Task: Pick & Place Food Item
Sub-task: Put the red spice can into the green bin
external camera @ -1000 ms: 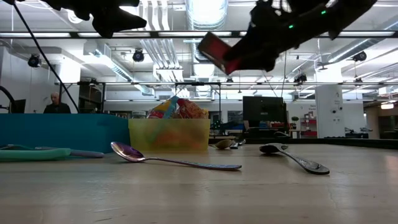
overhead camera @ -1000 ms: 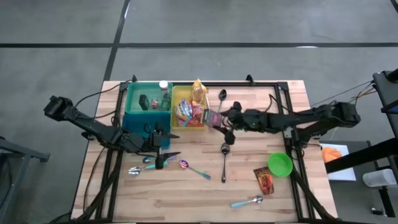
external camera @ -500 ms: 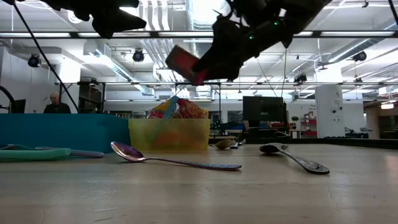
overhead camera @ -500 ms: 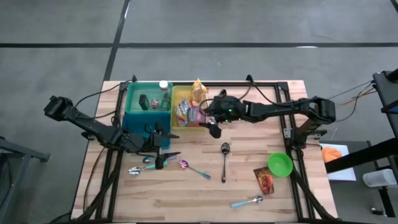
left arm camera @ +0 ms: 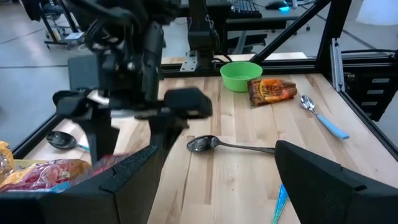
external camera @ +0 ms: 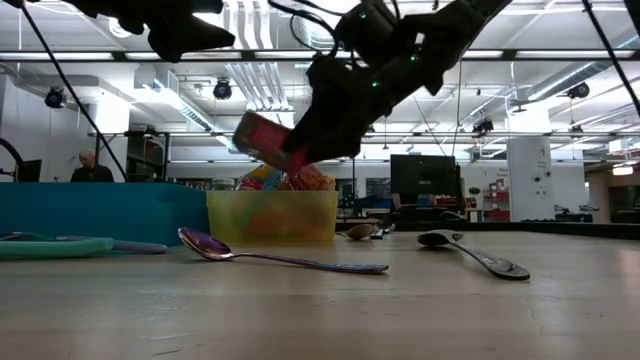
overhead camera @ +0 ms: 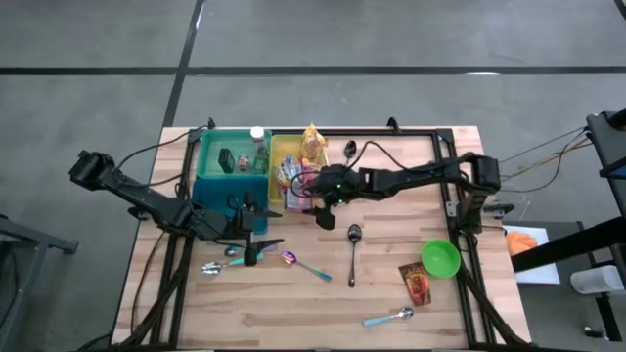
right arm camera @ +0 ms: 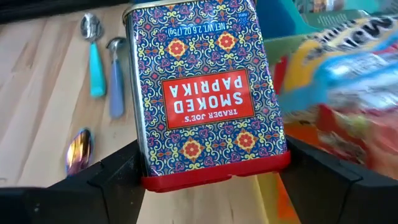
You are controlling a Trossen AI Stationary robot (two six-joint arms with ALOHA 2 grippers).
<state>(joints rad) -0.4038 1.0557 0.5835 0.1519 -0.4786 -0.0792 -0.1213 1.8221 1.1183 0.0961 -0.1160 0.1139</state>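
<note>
The right jaws (right arm camera: 205, 180) clamp a smoked paprika tin (right arm camera: 208, 93) by its two long sides; in the right wrist view the red lid sits between the dark fingers (right arm camera: 106, 180). In the high view these jaws (overhead camera: 311, 189) hang at the frame's centre, over the right edge of the yellow bin (overhead camera: 281, 145), with the tin (overhead camera: 296, 183) just inside that rim. The low view shows the tin (external camera: 262, 140) tilted and clear above the bin's top edge (external camera: 272, 215), touching nothing below.

The bin is crowded with snack packets (overhead camera: 305, 174); a teal bin (overhead camera: 210, 166) adjoins it on the left. Right of the arm the desk (overhead camera: 391, 303) lies mostly bare, apart from a dark spoon (overhead camera: 353, 249) below centre, a green bowl (overhead camera: 441, 258) and a snack bag (overhead camera: 416, 284) lower right, and a blue-handled spoon (overhead camera: 389, 317) near the bottom edge.

The left jaws (overhead camera: 252, 233) hover open, empty, at the teal bin's lower edge, above an iridescent spoon (overhead camera: 301, 264).
</note>
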